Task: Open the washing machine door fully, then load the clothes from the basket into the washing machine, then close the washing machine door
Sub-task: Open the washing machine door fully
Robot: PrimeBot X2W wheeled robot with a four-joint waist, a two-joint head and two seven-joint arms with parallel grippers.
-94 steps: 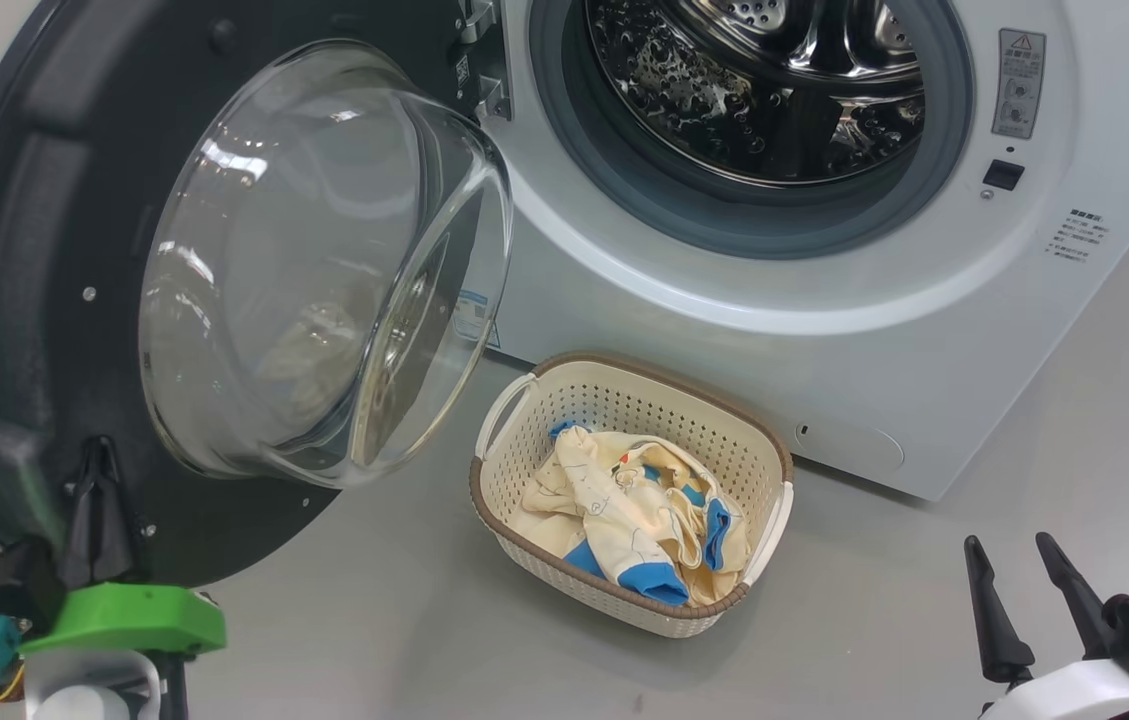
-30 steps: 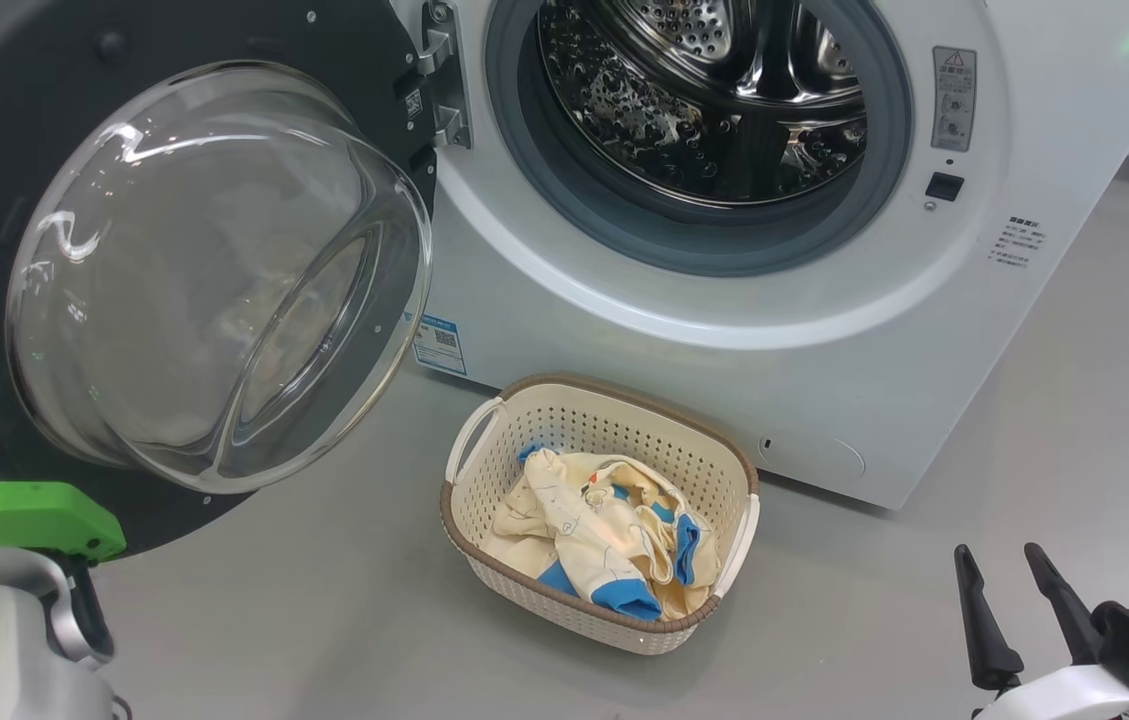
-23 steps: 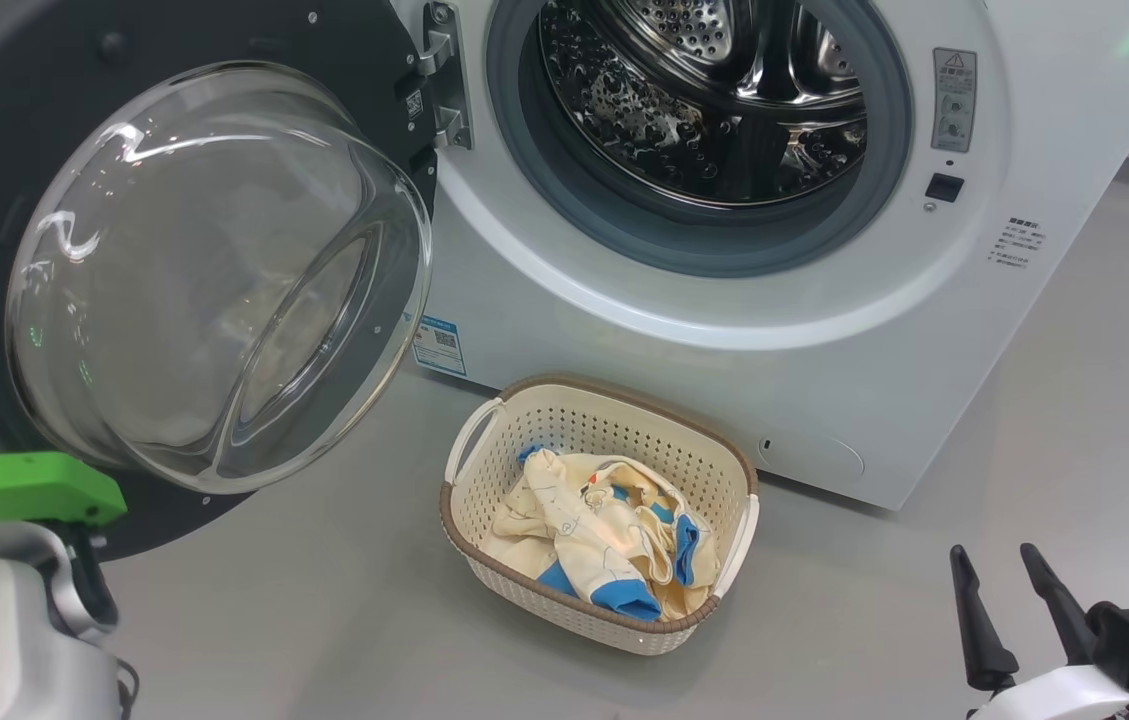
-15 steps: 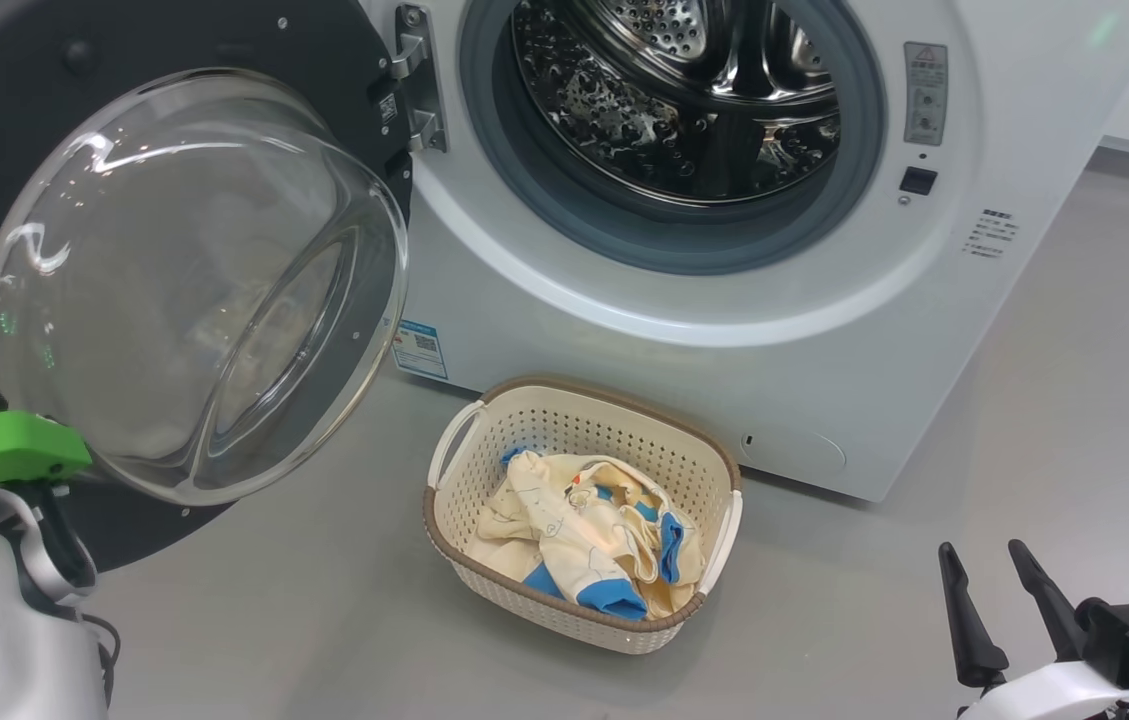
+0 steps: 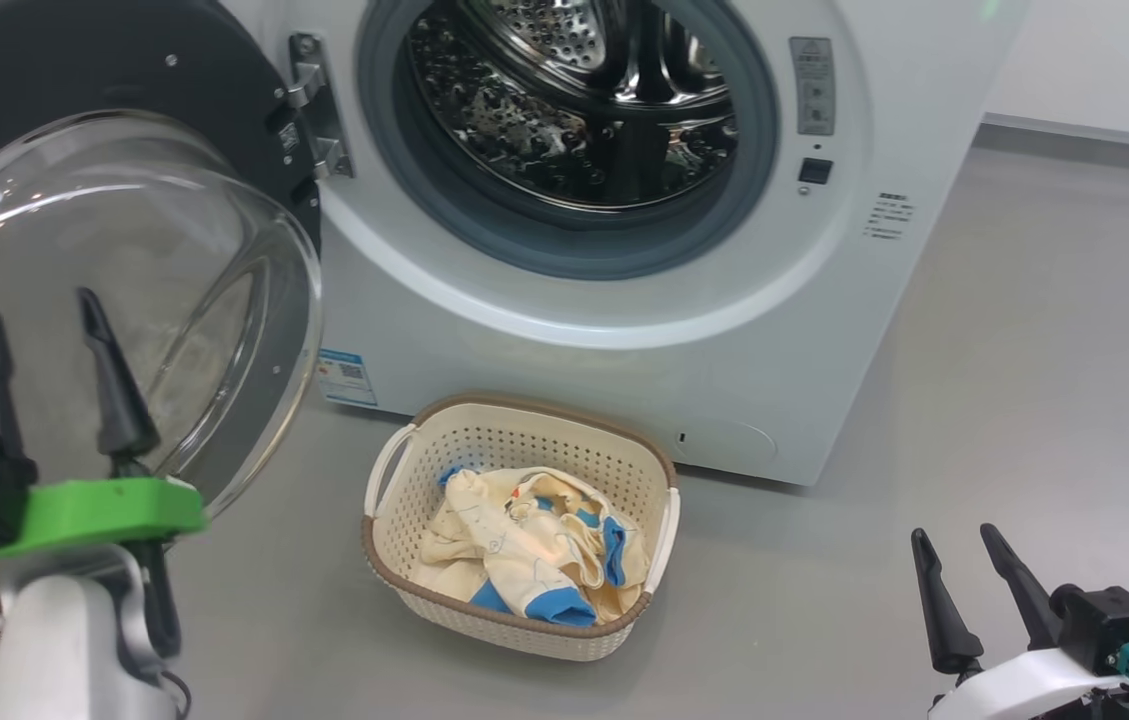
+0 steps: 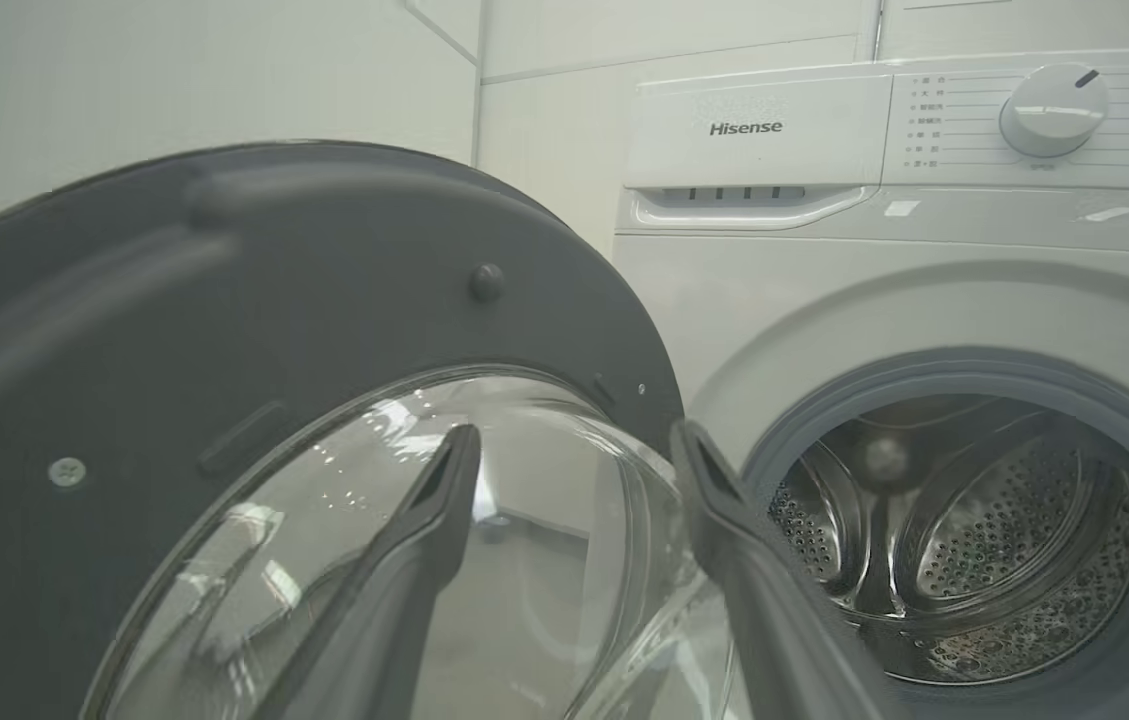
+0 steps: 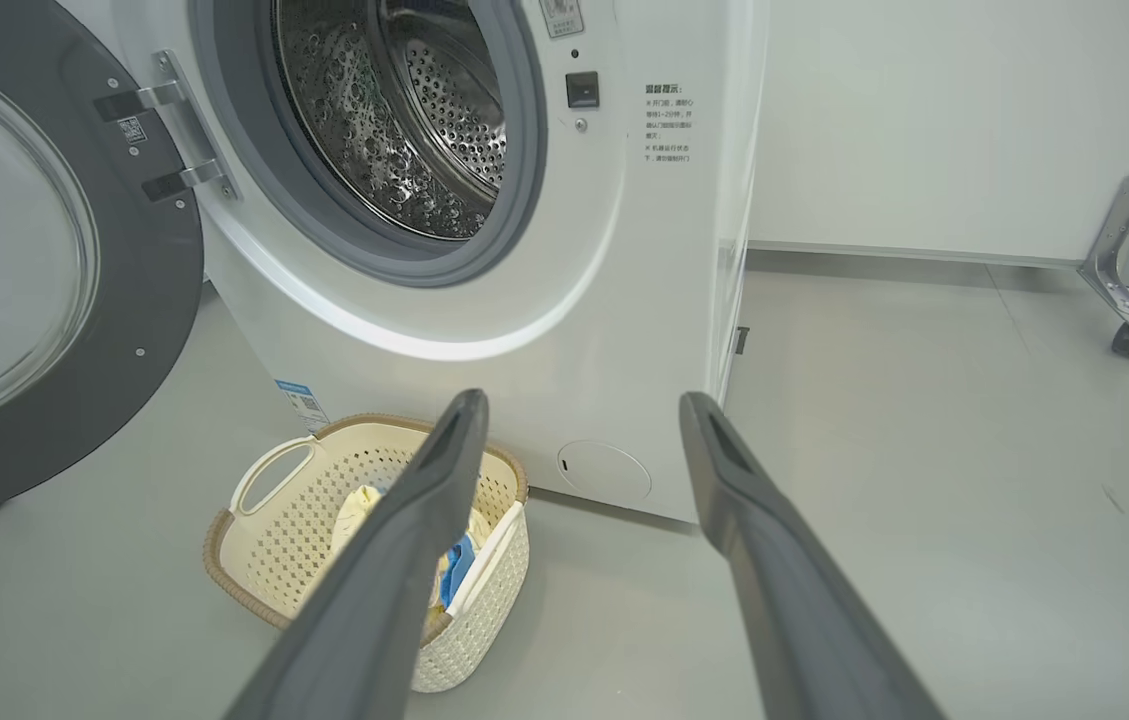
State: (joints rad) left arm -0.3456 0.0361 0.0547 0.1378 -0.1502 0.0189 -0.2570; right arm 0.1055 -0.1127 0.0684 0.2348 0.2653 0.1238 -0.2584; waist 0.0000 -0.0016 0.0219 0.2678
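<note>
The washing machine door (image 5: 194, 250) is standing swung out to the left of the washing machine (image 5: 544, 330), hanging on its metal hinge (image 5: 309, 110), and the porthole is showing the bare steel drum (image 5: 574, 100). The basket (image 5: 514, 440) is sitting on the floor (image 5: 924, 420) just in front of the machine, below the porthole. The clothes (image 5: 524, 545) are lying inside it in one crumpled heap, none of them in the drum. The left claw (image 5: 36, 310) is hovering in front of the door's glass bulge with its two fingers spread apart and gripping nothing; whether it is touching the glass cannot be told. The right claw (image 5: 954, 535) is waiting low at the right above the floor, also spread open and empty, well apart from the basket. By judgement, the opening step is looking finished or nearly so, and the loading is coming next. The clothes are looking soft, light and limp, so they are probably going to sag and trail from a claw, and one piece may be dragging another along. A good place for taking hold is likely a raised fold at the top of the heap, or a thicker blue cuff, away from the perforated wall. The basket is looking light too, so it may be sliding or lifting if cloth catches on it.
</note>
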